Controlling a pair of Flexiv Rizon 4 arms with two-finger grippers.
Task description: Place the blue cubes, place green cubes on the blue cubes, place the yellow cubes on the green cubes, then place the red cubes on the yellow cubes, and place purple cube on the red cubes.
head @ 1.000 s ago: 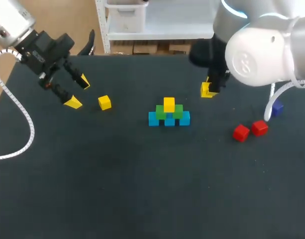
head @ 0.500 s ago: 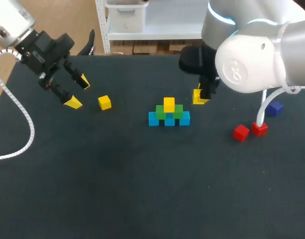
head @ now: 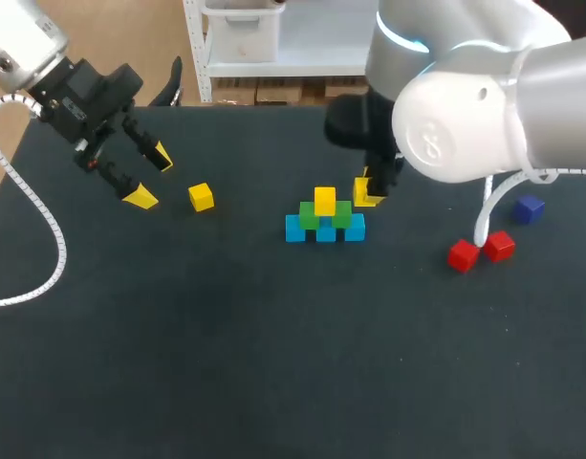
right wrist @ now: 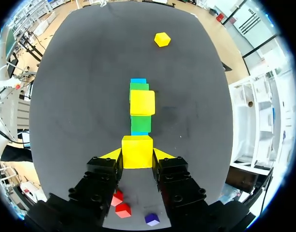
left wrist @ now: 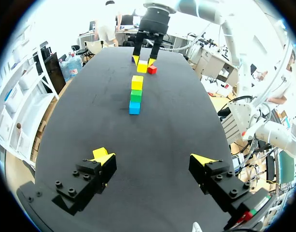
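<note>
Grips the held yellow cube [right wrist: 137, 151] between both fingers of the right hand [head: 367, 191], just beside the stack's right end. Shows, on the middle of the surface [head: 226, 335], three blue cubes [head: 324, 230] in a row, two green cubes [head: 327, 218] on them and the top yellow cube [head: 325, 200] above those. Holds the left hand [head: 144, 177] wide open at far left, near the loose yellow cube [head: 201, 197]. Leaves two red cubes [head: 463, 254] and the purple cube [head: 531, 208] lying at right, well apart from the stack.
</note>
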